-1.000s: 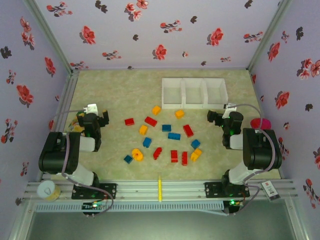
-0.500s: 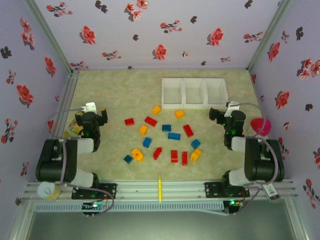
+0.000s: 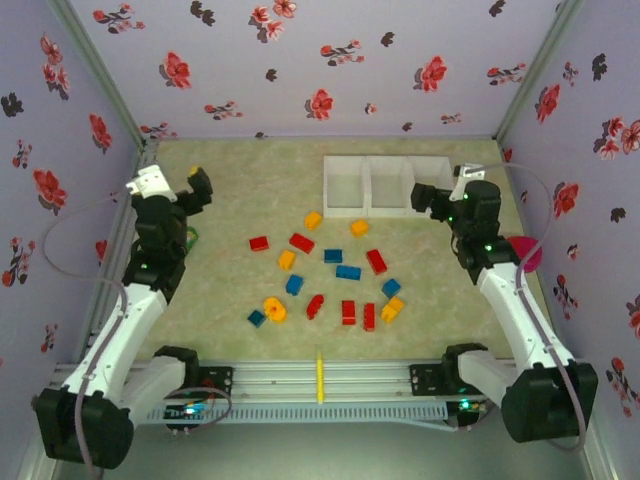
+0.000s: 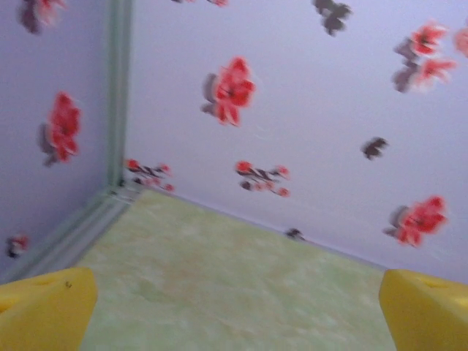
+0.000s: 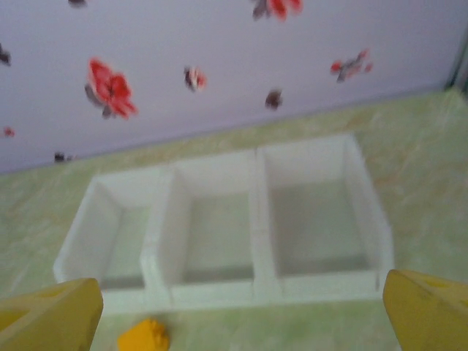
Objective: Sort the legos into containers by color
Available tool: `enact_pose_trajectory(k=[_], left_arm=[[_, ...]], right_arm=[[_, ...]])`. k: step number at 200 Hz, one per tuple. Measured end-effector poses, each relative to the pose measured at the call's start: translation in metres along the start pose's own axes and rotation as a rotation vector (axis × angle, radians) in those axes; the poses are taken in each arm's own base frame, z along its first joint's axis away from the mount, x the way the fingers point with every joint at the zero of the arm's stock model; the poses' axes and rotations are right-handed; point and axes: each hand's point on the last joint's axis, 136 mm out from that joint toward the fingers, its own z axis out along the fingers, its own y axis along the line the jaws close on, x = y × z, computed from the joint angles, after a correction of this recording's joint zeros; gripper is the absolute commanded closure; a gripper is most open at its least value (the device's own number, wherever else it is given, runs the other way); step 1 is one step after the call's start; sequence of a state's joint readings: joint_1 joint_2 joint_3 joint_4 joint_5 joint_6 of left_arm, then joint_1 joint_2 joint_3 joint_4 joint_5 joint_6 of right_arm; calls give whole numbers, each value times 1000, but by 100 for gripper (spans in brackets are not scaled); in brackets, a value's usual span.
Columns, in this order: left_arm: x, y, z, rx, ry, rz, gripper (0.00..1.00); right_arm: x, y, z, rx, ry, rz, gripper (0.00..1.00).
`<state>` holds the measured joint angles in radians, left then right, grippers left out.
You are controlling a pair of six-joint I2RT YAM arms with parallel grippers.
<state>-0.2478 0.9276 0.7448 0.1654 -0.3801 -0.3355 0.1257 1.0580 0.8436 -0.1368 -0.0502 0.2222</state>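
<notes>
Both arms have stretched up the table since a second ago, while the bricks lie where they were. My left gripper (image 3: pixel 172 188) now hangs at ten o'clock of the pale green tabletop (image 3: pixel 240 180). Its jaws are spread wide, holding nothing, and its yellow fingertips (image 4: pixel 44 311) face the flowered back wall (image 4: pixel 329 95). My right gripper (image 3: pixel 447 196) sits at two o'clock, equally wide and holding nothing, overlapping the right end of the three joined white translucent rectangular bins (image 3: pixel 385 159). My right wrist camera looks into their three compartments (image 5: pixel 257 219). The small red, blue and orange plastic lego bricks (image 3: pixel 348 272) lie scattered on the tabletop at six o'clock of the bins. One orange brick (image 5: pixel 144 336) lies near the bins' front wall.
</notes>
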Motion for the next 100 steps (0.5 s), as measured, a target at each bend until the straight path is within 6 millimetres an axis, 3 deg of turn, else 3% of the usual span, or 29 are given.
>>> enact_pose_trajectory(k=[20, 41, 65, 100], left_arm=[[18, -20, 1, 33, 115, -3, 0], [24, -37, 8, 31, 215, -10, 0], [37, -53, 10, 30, 307, -5, 0], [81, -66, 8, 21, 452, 60, 0]], right_arm=[[39, 12, 13, -20, 189, 14, 8], [86, 26, 25, -16, 405, -7, 11], [138, 43, 28, -15, 590, -67, 19], [177, 53, 30, -13, 717, -103, 25]])
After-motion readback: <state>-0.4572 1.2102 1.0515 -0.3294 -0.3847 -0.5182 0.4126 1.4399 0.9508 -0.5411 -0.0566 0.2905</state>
